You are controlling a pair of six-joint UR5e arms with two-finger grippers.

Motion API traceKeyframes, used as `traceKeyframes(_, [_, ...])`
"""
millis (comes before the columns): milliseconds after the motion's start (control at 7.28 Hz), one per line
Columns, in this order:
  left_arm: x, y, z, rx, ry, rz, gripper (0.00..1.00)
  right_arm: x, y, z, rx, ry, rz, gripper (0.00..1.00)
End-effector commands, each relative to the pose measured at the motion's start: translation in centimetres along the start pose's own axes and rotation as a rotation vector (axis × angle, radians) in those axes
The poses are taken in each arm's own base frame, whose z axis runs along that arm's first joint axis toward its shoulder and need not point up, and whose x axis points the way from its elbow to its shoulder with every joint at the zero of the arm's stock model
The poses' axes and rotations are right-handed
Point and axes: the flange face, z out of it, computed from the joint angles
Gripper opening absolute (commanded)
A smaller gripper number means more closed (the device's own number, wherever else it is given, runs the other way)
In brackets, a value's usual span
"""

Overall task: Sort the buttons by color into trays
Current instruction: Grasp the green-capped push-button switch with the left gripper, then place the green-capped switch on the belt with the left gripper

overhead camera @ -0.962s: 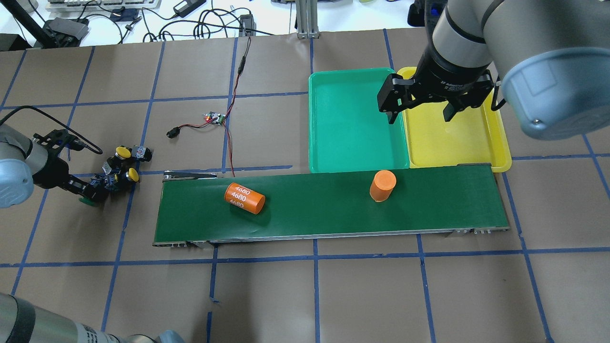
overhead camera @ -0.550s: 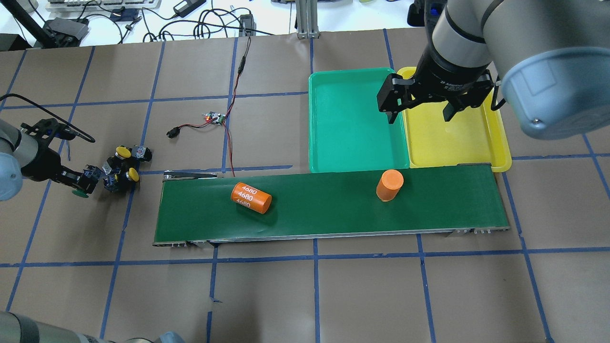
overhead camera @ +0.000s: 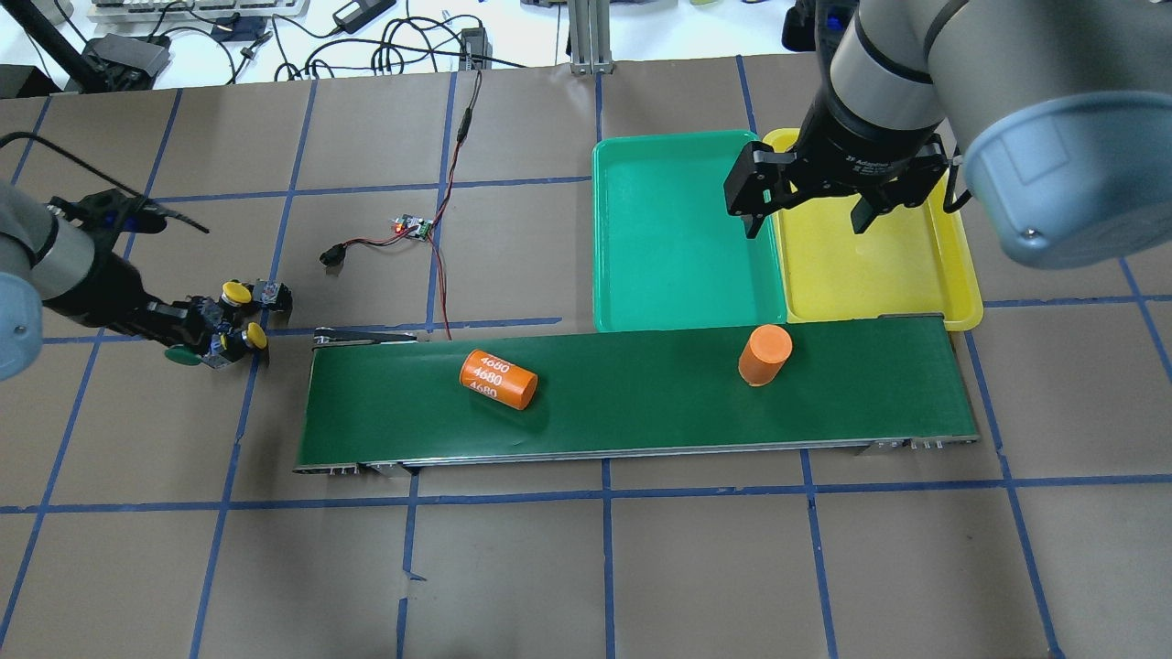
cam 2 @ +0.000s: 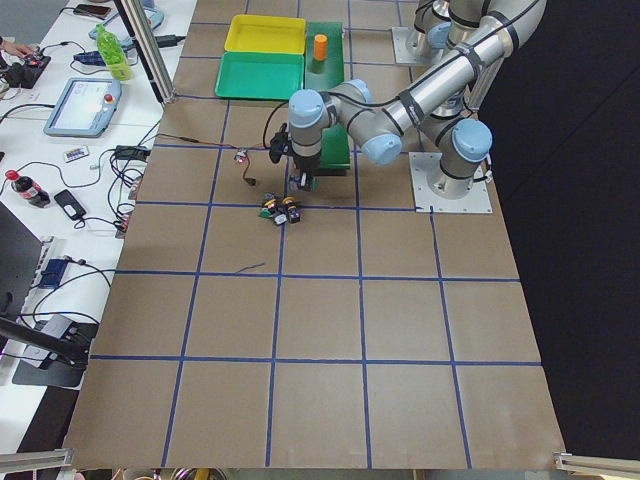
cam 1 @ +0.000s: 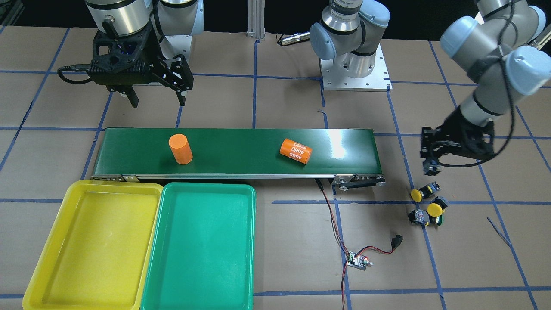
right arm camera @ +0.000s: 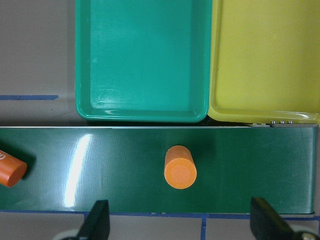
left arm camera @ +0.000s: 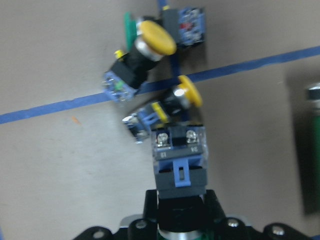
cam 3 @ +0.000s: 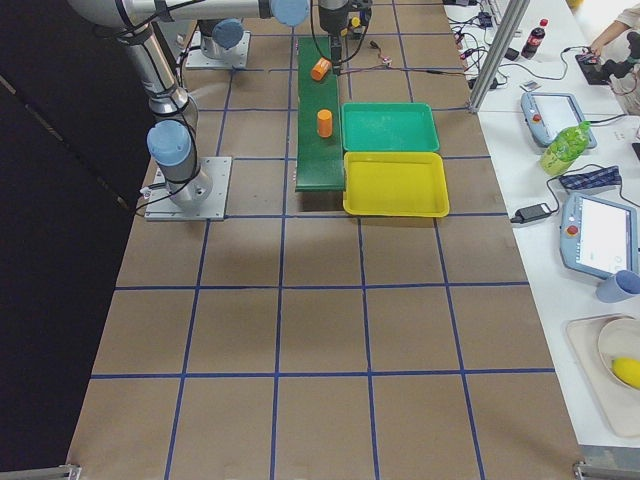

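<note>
My left gripper (overhead camera: 189,331) is shut on a green-capped button (left arm camera: 179,162), terminals facing the wrist camera; its green cap (overhead camera: 183,355) shows beside the fingers. It hangs well above the other buttons on the paper: two yellow-capped ones (overhead camera: 236,292) (overhead camera: 255,337) and a second green-capped one (cam 1: 438,220), half hidden behind a yellow cap in the left wrist view. My right gripper (overhead camera: 810,206) is open and empty above the seam between the green tray (overhead camera: 678,229) and the yellow tray (overhead camera: 879,265). Both trays hold nothing.
A long dark-green conveyor belt (overhead camera: 641,430) runs in front of the trays, carrying a lying orange cylinder (overhead camera: 497,379) marked 4680 and an upright orange cylinder (overhead camera: 765,355). A small circuit board (overhead camera: 414,226) with red-black wires lies behind the belt's left end.
My left gripper, now holding the green button, has risen above the button cluster. Both orange cylinders have travelled right along the belt. The right arm is still.
</note>
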Motion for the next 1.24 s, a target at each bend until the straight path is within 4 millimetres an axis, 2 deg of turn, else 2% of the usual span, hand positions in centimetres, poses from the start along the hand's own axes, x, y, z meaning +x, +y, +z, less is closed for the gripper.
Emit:
traceKeyframes(0, [7.5, 1.7, 2.4, -0.045, 0.032, -0.057, 0.0, 0.1, 0.0, 0.0, 0.0, 0.0, 0.002, 1.0])
traceKeyframes(137, [9.0, 1.6, 2.6, -0.038, 0.063, -0.1, 0.0, 0.0, 0.0, 0.0, 0.0, 0.0, 0.0, 1.0])
traceKeyframes(550, [11.0, 1.6, 4.4, -0.06, 0.072, -0.078, 0.0, 0.0, 0.0, 0.1, -0.002, 0.0, 0.0, 1.0])
traceKeyframes(687, [11.3, 2.1, 5.0, -0.073, 0.077, -0.076, 0.1, 0.1, 0.0, 0.0, 0.0, 0.0, 0.002, 1.0])
traceKeyframes(824, [11.3, 2.3, 5.0, -0.074, 0.076, -0.076, 0.73, 0.0, 0.0, 0.0, 0.0, 0.0, 0.0, 1.0])
traceKeyframes(962, [11.3, 2.4, 4.8, -0.072, 0.068, -0.076, 1.0, 0.0, 0.0, 0.0, 0.0, 0.0, 0.0, 1.0])
traceKeyframes(1099, [11.3, 2.4, 4.4, -0.061, 0.066, -0.076, 1.0, 0.0, 0.0, 0.0, 0.0, 0.0, 0.0, 1.0])
